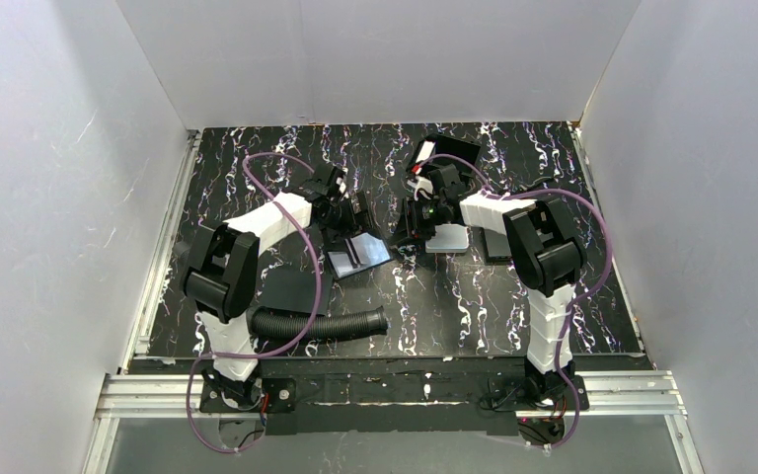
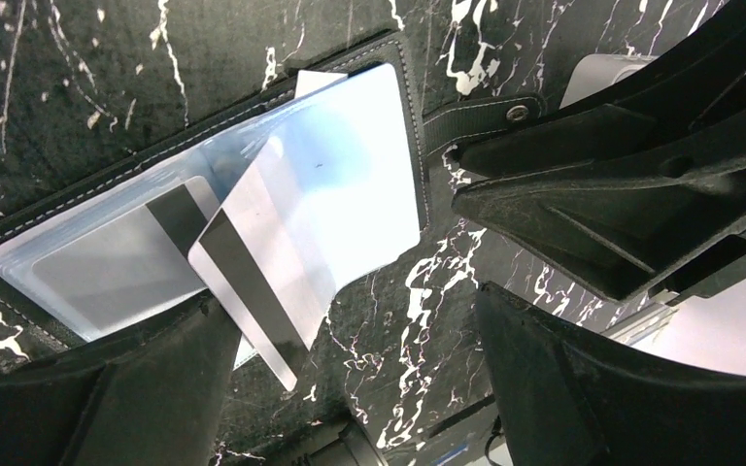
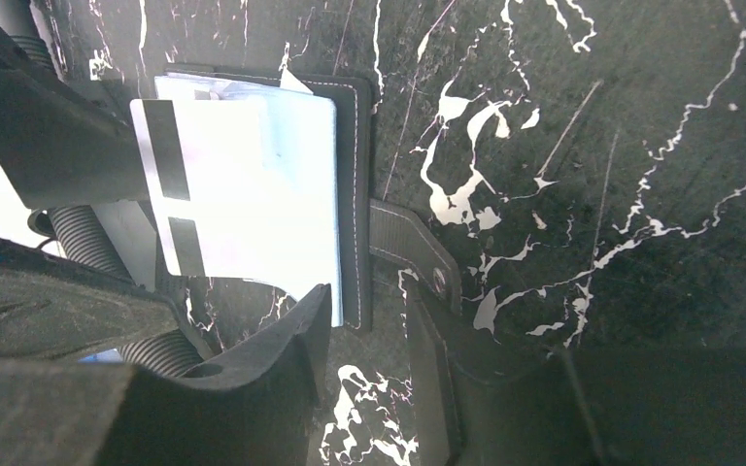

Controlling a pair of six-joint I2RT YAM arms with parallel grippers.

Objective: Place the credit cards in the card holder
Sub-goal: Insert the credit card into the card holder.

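Observation:
The card holder [image 3: 353,194] lies open on the marbled table, its closing tab [image 3: 413,257] pointing toward my right gripper. Pale blue and whitish credit cards [image 2: 350,165] rest on it. One card with a black stripe [image 2: 262,267] lies askew over the near edge. My left gripper [image 2: 359,320] hovers at that card, open, with the card's end and table between its fingers. The right gripper [image 3: 374,325] is at the tab end. Its jaws stand apart with table showing between them, and the tab runs along one finger [image 3: 505,388]. From above, both grippers [image 1: 355,212] [image 1: 410,225] flank the cards [image 1: 360,255].
A silver-grey case [image 1: 449,237] lies under the right wrist. A black square pad [image 1: 451,148] leans at the back. A larger flat black pad [image 1: 291,286] and a corrugated black hose [image 1: 321,324] lie near the left arm. White walls enclose the table.

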